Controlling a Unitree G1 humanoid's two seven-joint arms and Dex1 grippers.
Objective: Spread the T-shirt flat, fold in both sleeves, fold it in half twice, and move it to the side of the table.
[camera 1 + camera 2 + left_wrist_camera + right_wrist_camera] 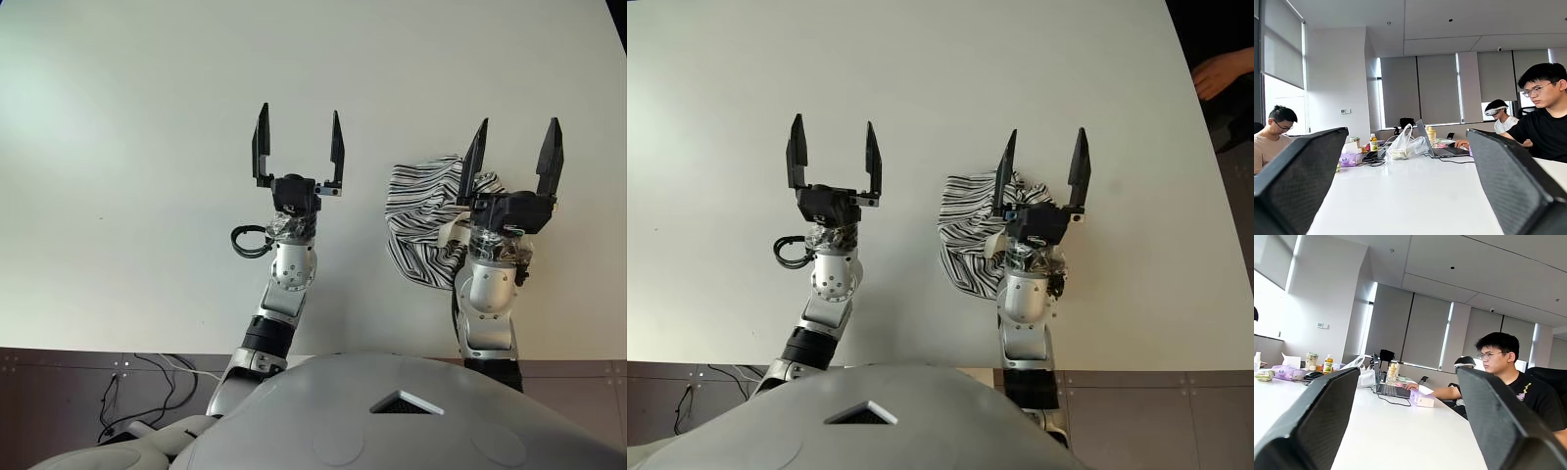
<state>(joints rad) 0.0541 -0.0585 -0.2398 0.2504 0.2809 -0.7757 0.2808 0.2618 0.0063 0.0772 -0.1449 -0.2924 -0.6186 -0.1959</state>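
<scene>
Both jaws stand wide: left gripper (299,119) at centre over the white table (137,147), right gripper (519,125) over the crumpled striped T-shirt (416,211), centre-right.

Right gripper (1408,370) close above the white table (1400,435), its two dark fingers (1312,416) spread wide apart, an open laptop (1387,387) farther along the tabletop, a pale box (1421,399) just beside it, a bottle (1328,364) near the far end, grey blinds (1425,330) behind
</scene>
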